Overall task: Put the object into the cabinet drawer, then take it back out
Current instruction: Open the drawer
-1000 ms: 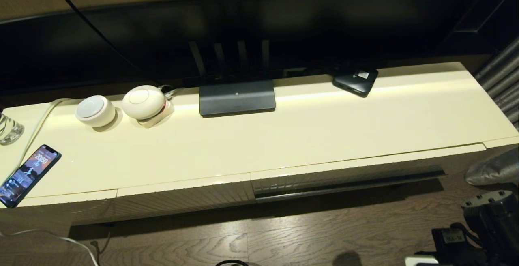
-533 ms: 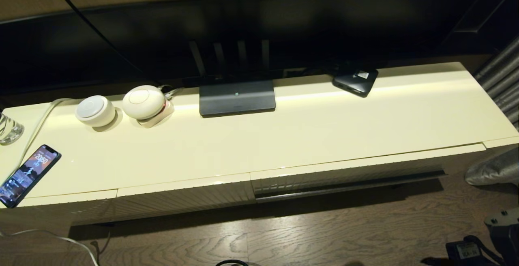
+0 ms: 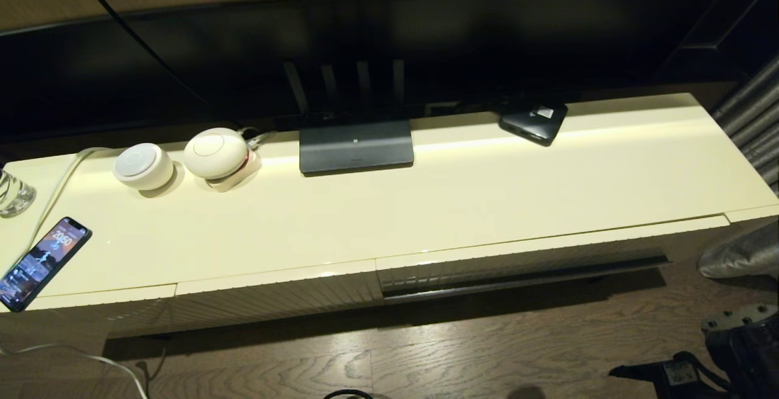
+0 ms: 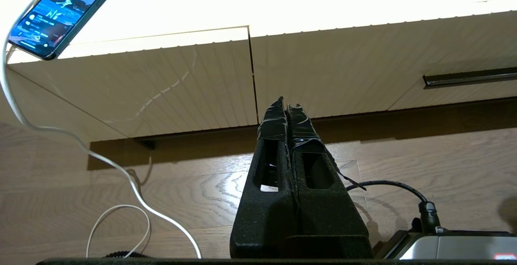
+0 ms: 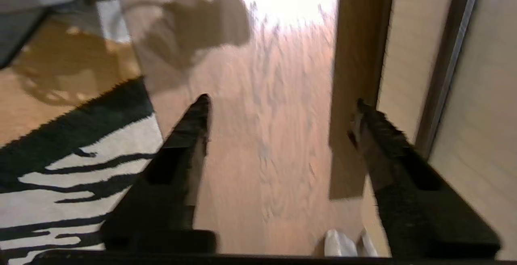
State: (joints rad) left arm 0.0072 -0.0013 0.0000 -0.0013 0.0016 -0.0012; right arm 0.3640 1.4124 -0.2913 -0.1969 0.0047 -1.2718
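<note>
Item: wide glossy cream ribbed cabinet drawer [image 3: 523, 262], closed. Black folding umbrella: not in view. Right pincer [image 5: 278, 107]: spread, empty, low beside cabinet. Left pincer [image 4: 287, 105]: pressed together, parked. Step, judged: opening approach; next, reach the dark underside strip [image 3: 526, 277].

Cabinet drawer [image 3: 523, 260]: glossy cream, finely ribbed, dark strip. Phone [image 3: 44, 261]: dark, blue screen. Rug [image 5: 72, 168]: black-and-white stripes. Floor [image 3: 426, 356]: brown woodgrain.

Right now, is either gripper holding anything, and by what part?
Nothing is held. The right gripper is open over bare floor, nothing between its fingers. The left gripper is shut on nothing, parked low before the cabinet.
</note>
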